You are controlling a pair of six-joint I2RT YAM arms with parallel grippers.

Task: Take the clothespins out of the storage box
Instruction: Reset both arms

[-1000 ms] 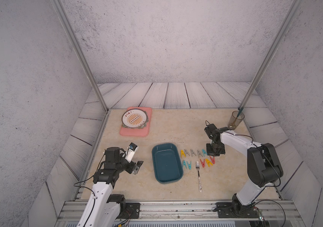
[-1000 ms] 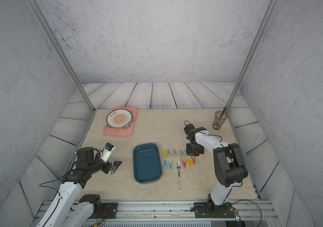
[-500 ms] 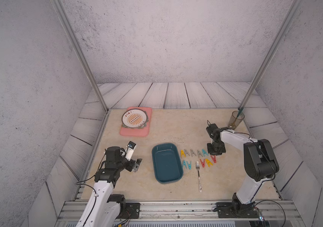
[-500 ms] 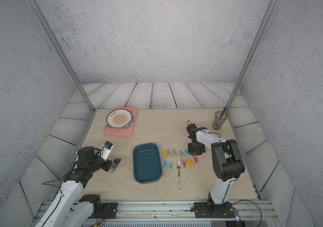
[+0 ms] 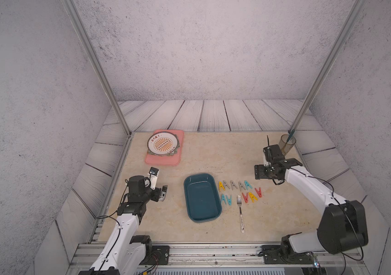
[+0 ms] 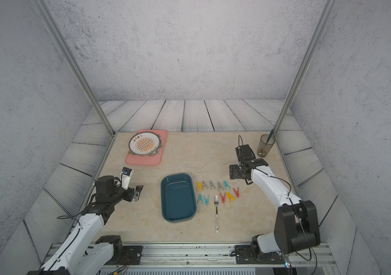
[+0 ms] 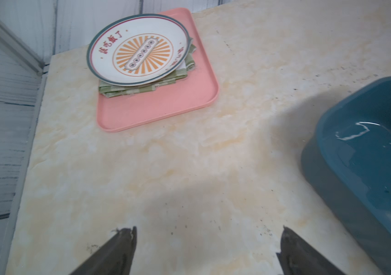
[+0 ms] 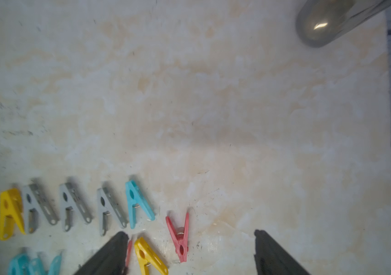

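Ten clothespins (image 5: 233, 185): 3 grey, 3 blue, 2 yel, 2 red.

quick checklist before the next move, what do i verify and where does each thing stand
1. Nothing left in the box: ok.
2. All pins out on the table: ok, ten in two rows beside the box.
3. The right gripper open and empty: ok.
4. The left gripper open and empty: ok.
5. The fork apart from the pins: cannot tell; its tines lie in the near row, between a blue pin and a red one.
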